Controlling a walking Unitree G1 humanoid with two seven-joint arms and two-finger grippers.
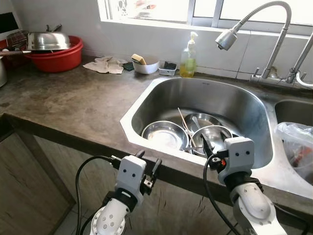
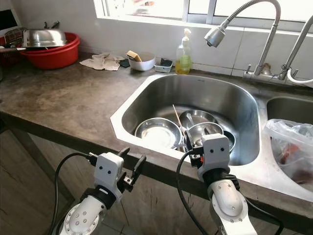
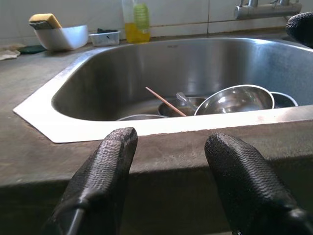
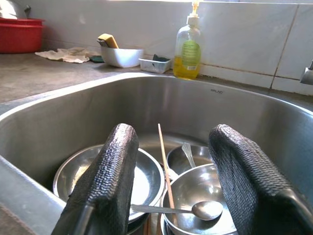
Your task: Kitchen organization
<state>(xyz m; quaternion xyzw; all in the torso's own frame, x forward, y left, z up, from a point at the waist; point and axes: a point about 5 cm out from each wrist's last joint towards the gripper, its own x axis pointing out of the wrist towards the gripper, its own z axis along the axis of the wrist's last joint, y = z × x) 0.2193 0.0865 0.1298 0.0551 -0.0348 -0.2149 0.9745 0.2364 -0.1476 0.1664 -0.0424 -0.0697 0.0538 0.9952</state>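
While the steel bowls (image 1: 166,134) are still lying unsorted in the sink (image 1: 254,105), the right gripper (image 4: 171,181) is hovering wide and empty above them, and the left gripper (image 3: 168,183) is waiting, spread wide, by the bench (image 1: 73,105) edge.

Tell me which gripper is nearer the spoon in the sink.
Right. The right gripper hangs open over the sink's front rim, right above the spoon. The left gripper is open too, but lower, outside the sink before the counter edge.

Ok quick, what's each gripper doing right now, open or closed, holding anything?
Left gripper: open, holding nothing, in front of the counter edge below the sink.
Right gripper: open, holding nothing, over the steel bowls in the sink.
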